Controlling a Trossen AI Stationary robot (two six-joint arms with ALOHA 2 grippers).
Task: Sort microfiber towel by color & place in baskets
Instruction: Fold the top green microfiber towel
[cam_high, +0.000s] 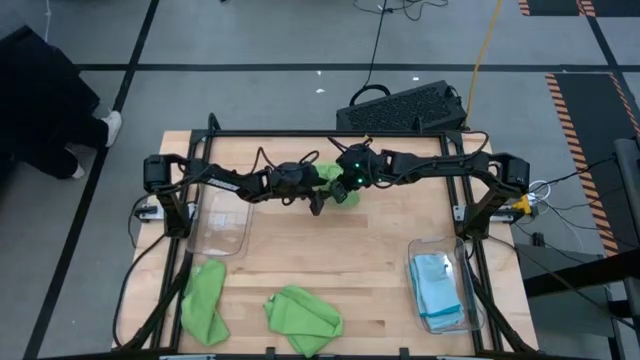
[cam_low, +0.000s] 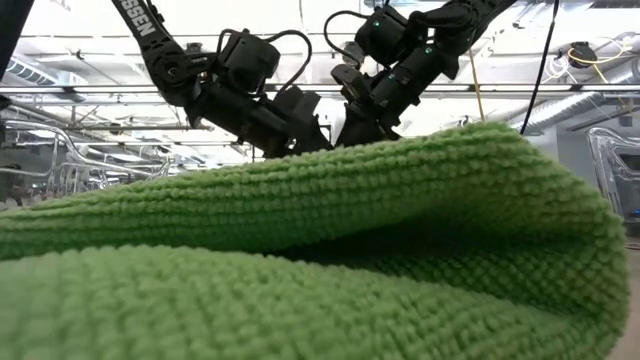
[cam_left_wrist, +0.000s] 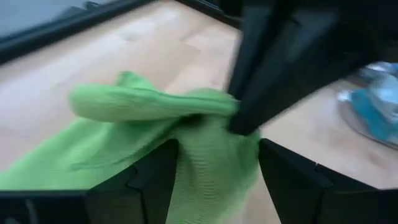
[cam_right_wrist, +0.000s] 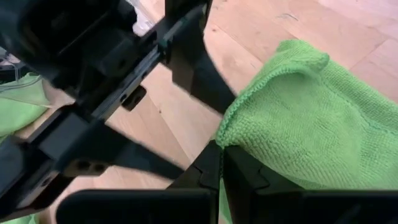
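Note:
A lime green microfiber towel (cam_high: 336, 180) is held up at the table's middle, toward the far side, where both arms meet. My right gripper (cam_right_wrist: 222, 152) is shut on it. My left gripper (cam_left_wrist: 217, 144) is open, with one finger on each side of the hanging cloth (cam_left_wrist: 211, 174). Two more green towels (cam_high: 205, 300) (cam_high: 300, 318) lie flat near the front edge; one of them (cam_low: 300, 260) fills the low view. The left basket (cam_high: 222, 228) stands clear on the table. The right basket (cam_high: 462, 300) holds light blue towels (cam_high: 436, 285). My right gripper pinches the green towel at a bunched edge (cam_right_wrist: 229, 132) between its two shut fingers, slanting down from the table's right. The cloth falls away slack below and beside the fingers. My left gripper: I cannot tell whether its open fingers touch the cloth between them.
A black perforated crate (cam_high: 405, 105) sits beyond the table's far edge. The black frame rails (cam_high: 300, 133) run along the table's far side and both ends. Bare wood (cam_high: 340, 250) shows between the baskets.

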